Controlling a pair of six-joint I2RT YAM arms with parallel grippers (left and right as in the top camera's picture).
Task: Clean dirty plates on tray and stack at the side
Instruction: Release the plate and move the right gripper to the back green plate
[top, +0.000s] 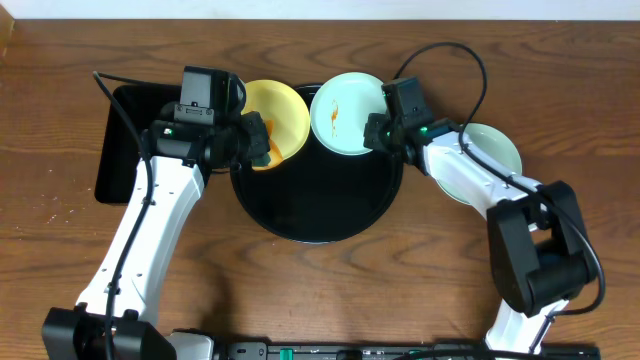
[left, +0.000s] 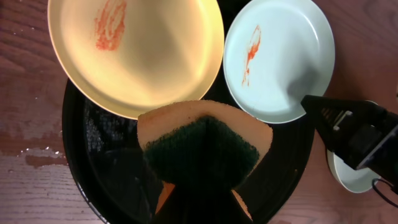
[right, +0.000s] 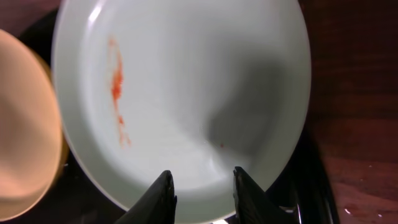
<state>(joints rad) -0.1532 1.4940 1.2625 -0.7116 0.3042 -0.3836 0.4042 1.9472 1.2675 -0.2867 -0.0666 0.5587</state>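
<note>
A pale yellow plate (top: 285, 108) (left: 137, 56) with an orange smear rests on the back left rim of the round black tray (top: 320, 210) (left: 81, 143). A mint plate (top: 345, 112) (left: 280, 56) (right: 186, 93) with an orange streak lies on the tray's back right. My left gripper (top: 255, 138) (left: 208, 143) is shut on an orange sponge (top: 268, 148) (left: 180, 115) with a green pad, just in front of the yellow plate. My right gripper (top: 372, 130) (right: 202, 180) hovers over the mint plate's near rim, jaws narrowly apart, with the plate's surface showing between them.
Another mint plate (top: 497, 145) (left: 351, 177) lies on the wooden table right of the tray, partly under my right arm. A smaller black rectangular tray (top: 125, 140) lies at the left. Cables run along my two arms.
</note>
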